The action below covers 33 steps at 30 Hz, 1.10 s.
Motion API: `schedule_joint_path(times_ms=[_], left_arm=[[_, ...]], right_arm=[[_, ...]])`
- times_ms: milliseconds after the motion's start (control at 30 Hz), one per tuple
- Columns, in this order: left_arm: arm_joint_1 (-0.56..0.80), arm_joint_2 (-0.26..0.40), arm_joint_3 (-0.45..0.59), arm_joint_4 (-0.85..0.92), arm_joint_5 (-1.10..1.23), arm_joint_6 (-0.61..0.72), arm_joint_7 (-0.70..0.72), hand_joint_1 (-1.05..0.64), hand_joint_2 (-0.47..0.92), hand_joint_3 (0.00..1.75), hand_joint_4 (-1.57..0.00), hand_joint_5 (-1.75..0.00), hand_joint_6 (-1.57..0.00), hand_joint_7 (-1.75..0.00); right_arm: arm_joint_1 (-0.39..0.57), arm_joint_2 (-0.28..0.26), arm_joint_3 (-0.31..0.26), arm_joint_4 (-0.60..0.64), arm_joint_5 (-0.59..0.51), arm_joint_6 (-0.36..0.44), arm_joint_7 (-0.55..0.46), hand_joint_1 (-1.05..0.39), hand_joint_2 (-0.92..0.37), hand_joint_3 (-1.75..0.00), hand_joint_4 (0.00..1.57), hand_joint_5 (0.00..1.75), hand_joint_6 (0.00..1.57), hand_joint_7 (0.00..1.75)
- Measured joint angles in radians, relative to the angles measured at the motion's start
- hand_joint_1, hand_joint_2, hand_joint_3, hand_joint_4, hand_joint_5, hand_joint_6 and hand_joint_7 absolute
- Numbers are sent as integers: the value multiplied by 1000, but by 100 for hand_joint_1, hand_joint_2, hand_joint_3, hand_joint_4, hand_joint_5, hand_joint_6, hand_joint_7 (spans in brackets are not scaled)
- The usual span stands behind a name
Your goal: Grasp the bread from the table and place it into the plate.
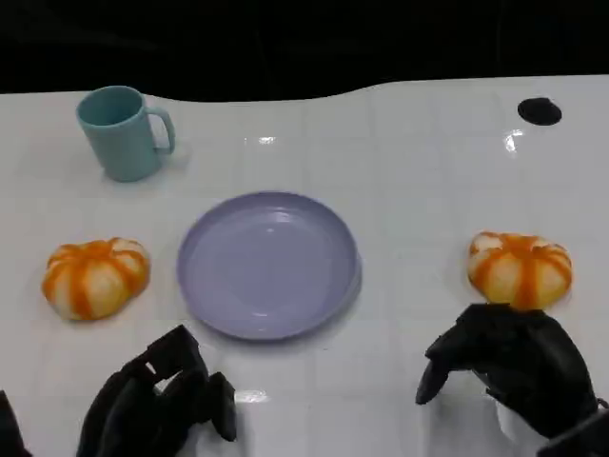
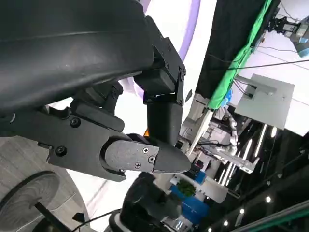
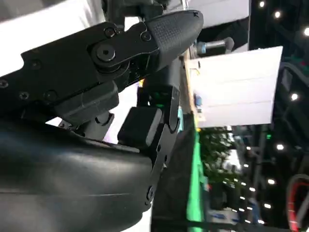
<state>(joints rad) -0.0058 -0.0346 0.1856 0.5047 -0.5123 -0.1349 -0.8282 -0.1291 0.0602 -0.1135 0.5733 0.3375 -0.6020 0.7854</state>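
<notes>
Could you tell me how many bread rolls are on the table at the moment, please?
2. One bread roll lies on the table left of the purple plate; the other bread roll lies to the plate's right, just beyond the right robot hand.

Two bread rolls and one plate lie on the white table. The plate (image 1: 268, 264), at the centre of the frame, is round, shallow and lavender, upright and empty, its glossy floor catching a faint highlight. The left bread (image 1: 95, 276), at mid-left, is a domed round roll, pale cream with orange stripes running out from its crown; it sits flat, near the plate's left rim but apart from it. The right bread (image 1: 520, 268), at mid-right, has the same shape and striping, sits flat, and lies well apart from the plate's right rim.
</notes>
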Motion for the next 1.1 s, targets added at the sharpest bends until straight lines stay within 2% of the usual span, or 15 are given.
schedule_joint_path(times_ms=[33, 133, 233, 333, 433, 533, 633, 700, 767, 933, 967, 1033, 1067, 1100], left_arm=[[-2, 0, 0, 1, 0, 0, 0, -68, 92, 21, -83, -175, -67, -167], [-8, 0, -1, 3, 0, 0, 0, -67, 92, 22, -83, -175, -67, -169], [-9, -1, -3, 3, 1, -2, 0, -66, 92, 21, -83, -175, -66, -170], [-9, -2, -4, 3, -1, 2, 0, -66, 92, 21, -83, -175, -66, -169], [-9, -2, -4, 3, -1, 0, 0, -67, 92, 22, -83, -175, -66, -170], [-12, -2, -4, 6, 0, -5, 0, -67, 92, 22, -84, -175, -65, -172], [-12, -2, -4, 7, 0, -8, 0, -67, 92, 21, -84, -175, -65, -173], [-13, -2, -4, 7, 0, -8, 0, -67, 92, 20, -84, -175, -66, -171], [-14, -2, -4, 7, 0, -7, 0, -66, 92, 20, -83, -175, -66, -169], [-15, -2, -3, 7, -1, 8, 0, -65, 92, 19, -83, -175, -68, -168], [-15, -2, -3, 7, -1, 10, 0, -65, 92, 19, -83, -175, -68, -167], [-15, -2, -3, 7, -2, 16, 0, -65, 92, 19, -83, -175, -68, -167], [-16, -2, -3, 7, -2, 18, 0, -65, 92, 19, -83, -175, -68, -167], [-16, -2, -3, 7, -2, 18, 0, -66, 92, 20, -83, -175, -68, -167]], right_arm=[[-4, -4, 0, 6, -18, -39, -14, -105, -92, -27, 59, 131, 44, 121], [-20, -26, 0, 24, -82, -165, -66, -105, -92, -32, 41, 140, 28, 132], [-32, -49, 2, 33, -139, -251, -119, -104, -92, -39, 20, 151, 8, 143], [-41, -76, 4, 42, -209, -328, -188, -101, -92, -42, 5, 154, 1, 140], [-60, -102, 2, 65, -315, -419, -288, -98, -92, -48, 0, 144, 0, 125], [-75, -136, -4, 69, -442, -478, -408, -96, -92, -54, 0, 121, 0, 106], [-77, -180, -30, 38, -609, -491, -549, -95, -92, -59, 0, 92, 0, 82], [-74, -213, -47, -14, -741, -477, -662, -94, -92, -58, 0, 74, 0, 68], [-68, -240, -59, -75, -855, -435, -763, -93, -92, -59, 0, 48, 0, 46], [-29, -303, -38, -246, -1095, -245, -949, -85, -91, -57, 0, 9, 0, 22], [-20, -311, -26, -281, -1136, -197, -971, -83, -88, -60, 0, 5, 0, 20], [-6, -320, 0, -331, -1192, -106, -997, -80, -73, -83, 0, 1, 0, 14], [-1, -326, 16, -353, -1214, -65, -1003, -79, -61, -97, 0, 0, 0, 14], [6, -331, 31, -374, -1229, -26, -1005, -78, -56, -103, 0, 0, 0, 14]])
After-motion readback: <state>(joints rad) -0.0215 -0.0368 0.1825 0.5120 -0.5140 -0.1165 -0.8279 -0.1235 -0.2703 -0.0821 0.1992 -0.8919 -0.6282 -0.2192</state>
